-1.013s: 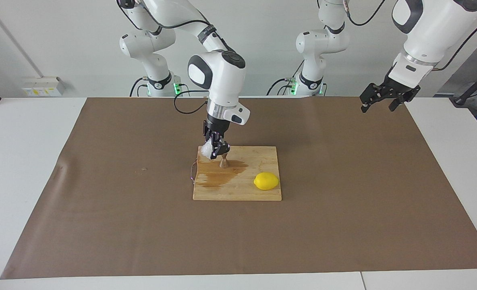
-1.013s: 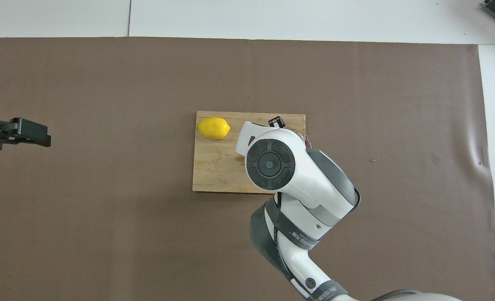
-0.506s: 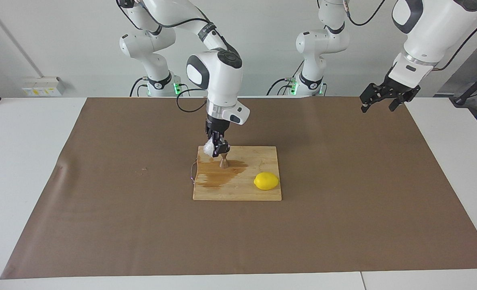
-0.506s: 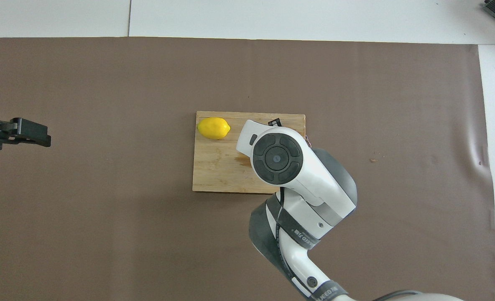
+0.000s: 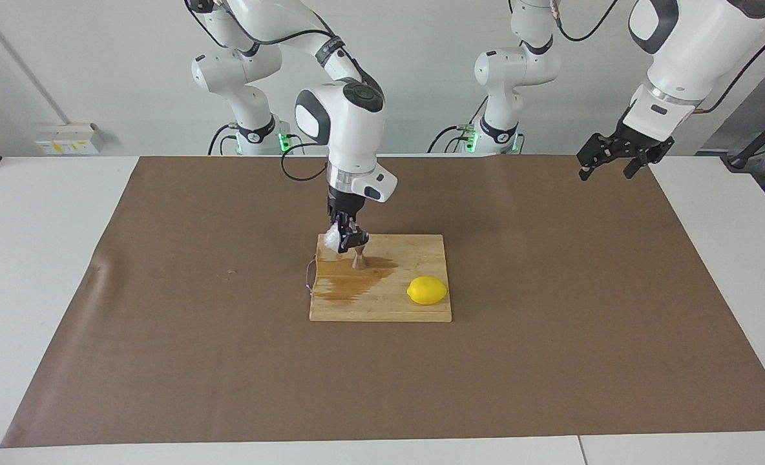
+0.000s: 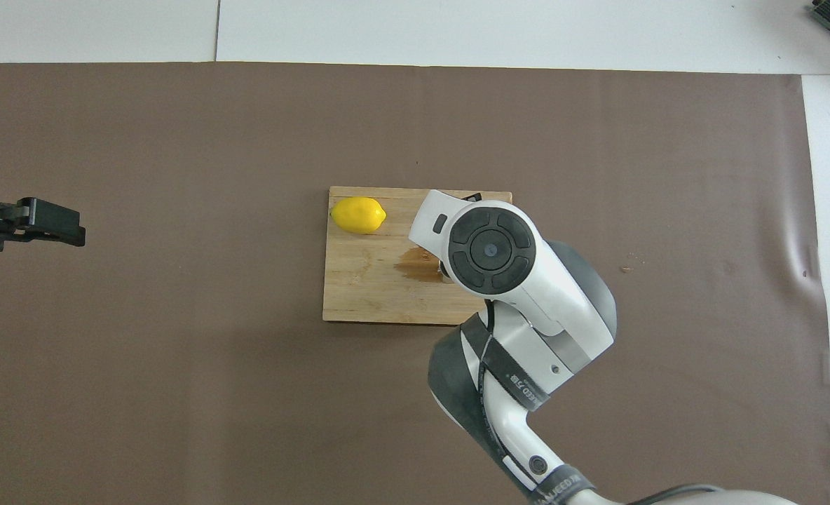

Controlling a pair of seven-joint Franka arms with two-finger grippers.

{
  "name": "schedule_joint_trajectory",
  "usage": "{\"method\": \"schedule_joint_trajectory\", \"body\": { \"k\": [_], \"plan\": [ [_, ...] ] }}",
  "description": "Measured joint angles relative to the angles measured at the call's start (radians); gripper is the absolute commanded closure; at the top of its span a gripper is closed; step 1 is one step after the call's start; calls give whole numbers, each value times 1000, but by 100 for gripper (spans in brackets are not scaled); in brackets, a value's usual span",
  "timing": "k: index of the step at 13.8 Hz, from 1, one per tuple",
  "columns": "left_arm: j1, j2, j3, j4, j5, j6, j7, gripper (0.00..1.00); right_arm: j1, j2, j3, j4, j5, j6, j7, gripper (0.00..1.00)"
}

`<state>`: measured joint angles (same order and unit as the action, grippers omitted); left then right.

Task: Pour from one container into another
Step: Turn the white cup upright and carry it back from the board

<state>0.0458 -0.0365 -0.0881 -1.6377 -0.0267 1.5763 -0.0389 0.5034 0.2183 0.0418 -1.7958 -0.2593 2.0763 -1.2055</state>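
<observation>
Small clear whitish plastic cup (image 5: 332,241) clamped in right gripper (image 5: 347,239), fingers closed on it, tilted over the robot-side corner of the wooden cutting board (image 5: 415,310), just beside and above the small steel hourglass jigger (image 5: 360,259). Jigger upright on the board, brown wet stain (image 5: 350,284) around it. Overhead view: right arm hides cup and jigger; only stain edge and yellow lemon (image 6: 358,214) visible. Left gripper (image 5: 608,163) waits, jaws spread wide, empty, above the brown mat (image 5: 550,323)

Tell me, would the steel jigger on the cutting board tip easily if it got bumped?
Probably. The jigger stands on a small foot with a narrow waist, so it likely topples easily. The wet patch on the cutting board may also let it slide.
</observation>
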Motion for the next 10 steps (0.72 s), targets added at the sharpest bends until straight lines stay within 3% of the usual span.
{"method": "schedule_joint_trajectory", "body": {
  "k": [10],
  "plan": [
    [0, 0, 0, 0, 0, 0, 0, 0, -24, -3, 0, 0, 69, 0, 0, 100]
  ]
}}
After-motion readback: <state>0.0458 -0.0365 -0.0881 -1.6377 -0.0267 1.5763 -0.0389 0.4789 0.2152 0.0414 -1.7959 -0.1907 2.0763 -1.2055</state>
